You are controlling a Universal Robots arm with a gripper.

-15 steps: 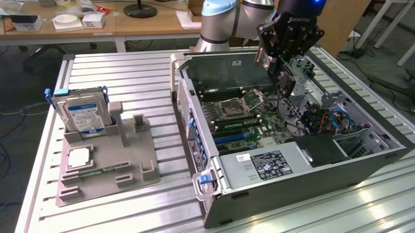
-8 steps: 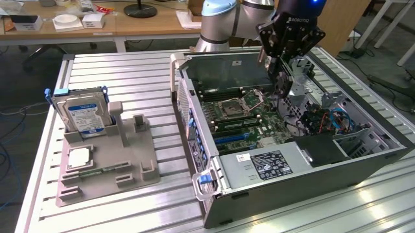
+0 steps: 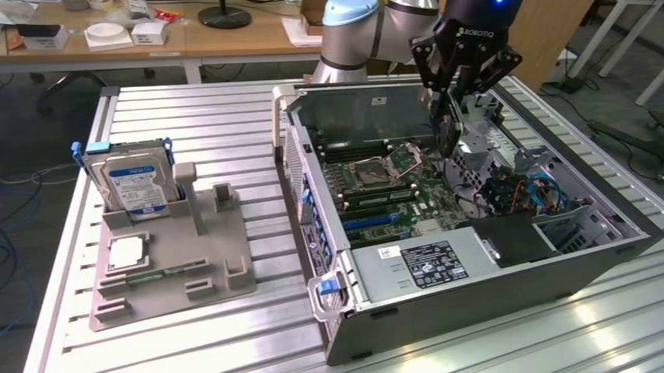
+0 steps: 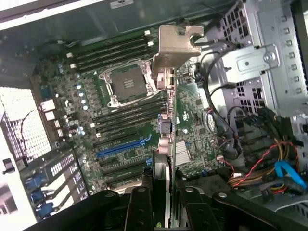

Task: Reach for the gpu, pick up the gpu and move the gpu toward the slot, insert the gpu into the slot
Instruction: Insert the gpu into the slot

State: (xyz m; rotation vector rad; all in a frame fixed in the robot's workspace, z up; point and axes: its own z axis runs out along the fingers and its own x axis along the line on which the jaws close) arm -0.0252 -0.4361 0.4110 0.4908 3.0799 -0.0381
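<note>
At the exterior view's left, a hard drive stands upright at the far end of a grey fixture tray on the slatted table. To its right lies the open computer case, with the motherboard bare inside. Towards the exterior view's right, at the far part of the case, the gripper is clamped on the gpu. The wrist view shows the card edge-on between the black fingers, its silvery bracket at the far end, over the board and just beside the blue slot.
</note>
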